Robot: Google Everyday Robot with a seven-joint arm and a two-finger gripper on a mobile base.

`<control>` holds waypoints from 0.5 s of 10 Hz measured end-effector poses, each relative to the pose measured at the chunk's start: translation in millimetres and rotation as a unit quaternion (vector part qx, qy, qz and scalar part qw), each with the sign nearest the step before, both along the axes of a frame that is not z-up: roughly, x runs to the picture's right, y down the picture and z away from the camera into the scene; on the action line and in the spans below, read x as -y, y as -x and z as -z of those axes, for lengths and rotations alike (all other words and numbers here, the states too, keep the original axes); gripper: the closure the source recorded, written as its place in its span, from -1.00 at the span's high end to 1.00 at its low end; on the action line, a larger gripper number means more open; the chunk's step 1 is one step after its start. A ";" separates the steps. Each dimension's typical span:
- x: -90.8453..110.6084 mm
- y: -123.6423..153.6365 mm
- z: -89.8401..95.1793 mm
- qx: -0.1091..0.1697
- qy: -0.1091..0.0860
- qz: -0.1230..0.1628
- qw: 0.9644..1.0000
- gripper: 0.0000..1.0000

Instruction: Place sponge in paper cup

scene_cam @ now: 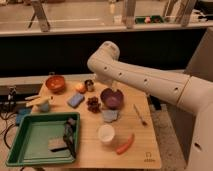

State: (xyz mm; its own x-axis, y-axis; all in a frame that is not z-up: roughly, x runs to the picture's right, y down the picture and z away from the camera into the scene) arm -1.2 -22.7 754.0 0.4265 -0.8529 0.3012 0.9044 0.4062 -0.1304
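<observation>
Camera view: near us the paper cup (106,134) stands upright on the desk (142,142). Farther back and left lies the blue sponge (75,100). Beyond, the claw (106,82) hangs by the purple bowl (112,98); we cannot tell its state. We should approach the sponge squarely from above.

Pincer hidden behind arm (145,80), arm cut off at right edge

A green tray (30,142) sits at the left of the wooden table (145,142). A purple bowl (112,101), an orange bowl (55,85) and a small metal cup (89,85) stand farther back.
</observation>
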 end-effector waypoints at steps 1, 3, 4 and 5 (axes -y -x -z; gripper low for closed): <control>0.6 -0.4 -1.7 0.001 -0.001 0.001 1.000 0.60; 4.0 7.4 -5.4 0.008 -0.003 0.008 1.000 0.60; 5.8 14.4 -8.7 0.013 -0.004 0.014 1.000 0.60; 6.5 24.1 -11.7 0.018 -0.005 0.020 1.000 0.60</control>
